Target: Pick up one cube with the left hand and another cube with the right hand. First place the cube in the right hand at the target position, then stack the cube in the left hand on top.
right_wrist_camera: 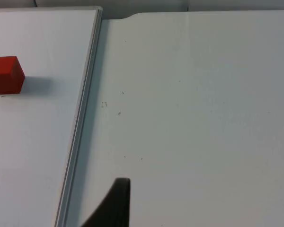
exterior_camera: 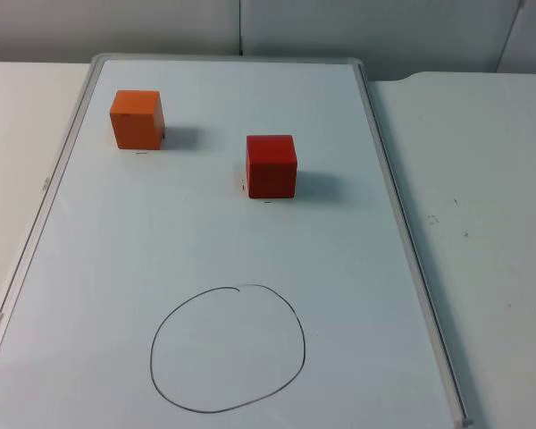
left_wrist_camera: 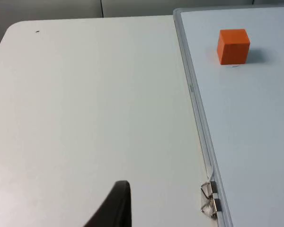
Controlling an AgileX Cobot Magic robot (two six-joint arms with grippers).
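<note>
A whiteboard [exterior_camera: 223, 232] with a grey metal frame lies flat on the white tabletop [exterior_camera: 482, 223] and takes up most of the middle of the top view. On it stand 2 cubes, well apart from each other. The orange cube [exterior_camera: 137, 118] sits in the upper left of the frame, near the board's left edge and far end. The red cube [exterior_camera: 271, 165] sits just above the centre of the frame, to the right of the orange one and a little nearer the camera. Both rest flat on the board, each with a small dark mark on the surface at its base.

In the lower middle of the top view a circle [exterior_camera: 228, 349] is drawn in black line on the board; nothing stands inside it.

The left end effector [left_wrist_camera: 114, 208] hangs over bare tabletop beside the board's left frame, well apart from the orange cube [left_wrist_camera: 233, 46]; 1 black fingertip can be seen, and I cannot tell how wide it stands. 2 metal clips [left_wrist_camera: 208, 198] are fixed to the frame near it.

The right end effector [right_wrist_camera: 112, 205] hangs over bare tabletop just beside the board's right frame, well apart from the red cube [right_wrist_camera: 6, 74]; its opening cannot be told either.
</note>
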